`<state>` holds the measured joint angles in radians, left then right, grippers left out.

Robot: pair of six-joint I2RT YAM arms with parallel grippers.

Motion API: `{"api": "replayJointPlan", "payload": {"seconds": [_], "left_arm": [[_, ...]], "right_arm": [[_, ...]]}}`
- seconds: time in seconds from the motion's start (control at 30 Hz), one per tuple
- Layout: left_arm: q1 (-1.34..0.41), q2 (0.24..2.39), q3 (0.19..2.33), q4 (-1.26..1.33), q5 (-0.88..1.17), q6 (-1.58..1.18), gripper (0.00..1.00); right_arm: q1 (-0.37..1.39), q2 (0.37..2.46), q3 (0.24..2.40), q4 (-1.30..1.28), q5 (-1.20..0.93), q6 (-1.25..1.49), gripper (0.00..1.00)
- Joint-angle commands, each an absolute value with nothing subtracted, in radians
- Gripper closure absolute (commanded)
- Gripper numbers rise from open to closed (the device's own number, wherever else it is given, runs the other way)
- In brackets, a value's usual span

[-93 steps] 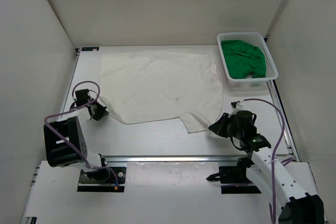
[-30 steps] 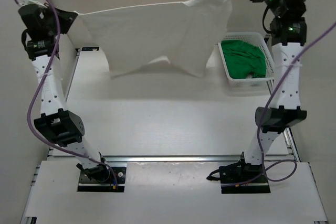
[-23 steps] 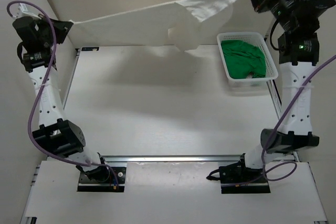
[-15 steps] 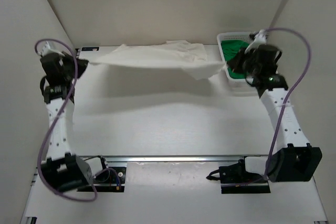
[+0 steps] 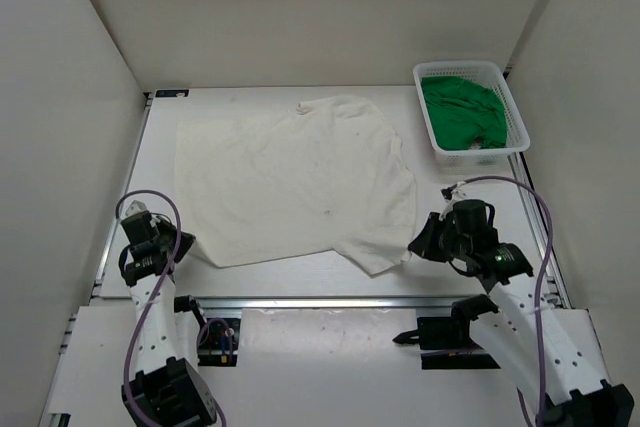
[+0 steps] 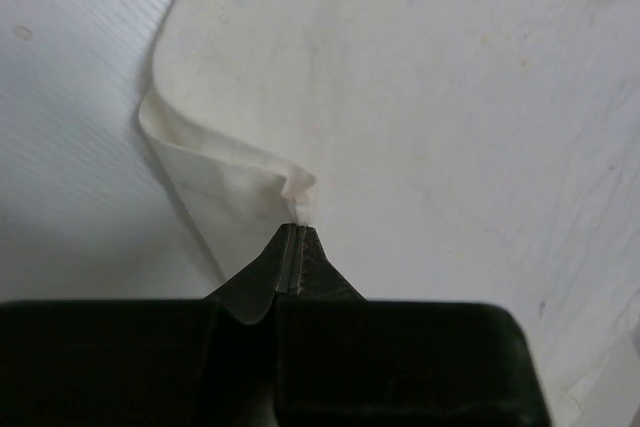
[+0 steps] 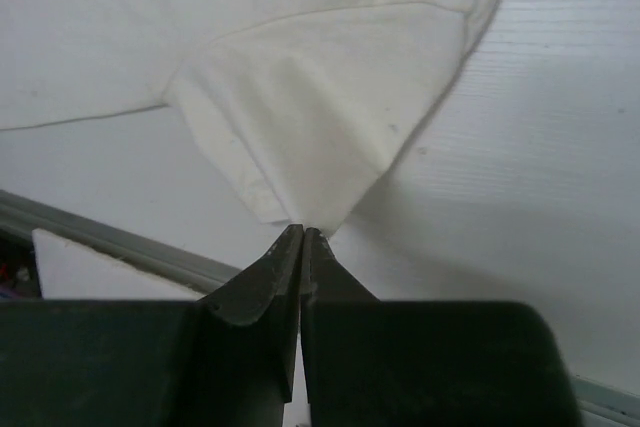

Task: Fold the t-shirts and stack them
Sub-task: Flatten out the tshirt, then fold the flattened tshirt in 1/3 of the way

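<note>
White t-shirt (image 5: pixel 300 177) lies spread flat — left tool (image 6: pixel 291 235) and right tool (image 7: pixel 303 234) clamped on its near edge

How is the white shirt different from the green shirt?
The white shirt lies spread flat on the table; the green shirt is bunched up in the basket. The left fingers and right fingers pinch the white shirt's near edge; nothing touches the green shirt. Both are cloth, neither neatly folded.

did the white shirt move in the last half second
Yes: the white shirt was lowered from mid-air beside the basket to flat on the table.
</note>
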<state>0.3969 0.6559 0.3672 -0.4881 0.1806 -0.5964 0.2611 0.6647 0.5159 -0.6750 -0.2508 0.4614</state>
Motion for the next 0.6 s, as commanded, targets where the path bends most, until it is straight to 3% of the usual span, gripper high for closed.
{"api": "replayJointPlan", "payload": {"seconds": [0.0, 0.23, 0.57], "left_arm": [[0.419, 0.666, 0.396, -0.465, 0.319, -0.578, 1.0], [0.417, 0.678, 0.414, -0.454, 0.296, -0.575, 1.0], [0.522, 0.879, 0.426, -0.275, 0.413, -0.727, 1.0]], "right_arm": [[0.33, 0.569, 0.569, -0.704, -0.215, 0.589, 1.0], [0.29, 0.422, 0.426, -0.717, -0.319, 0.658, 1.0], [0.132, 0.922, 0.652, -0.398, -0.321, 0.505, 1.0]]}}
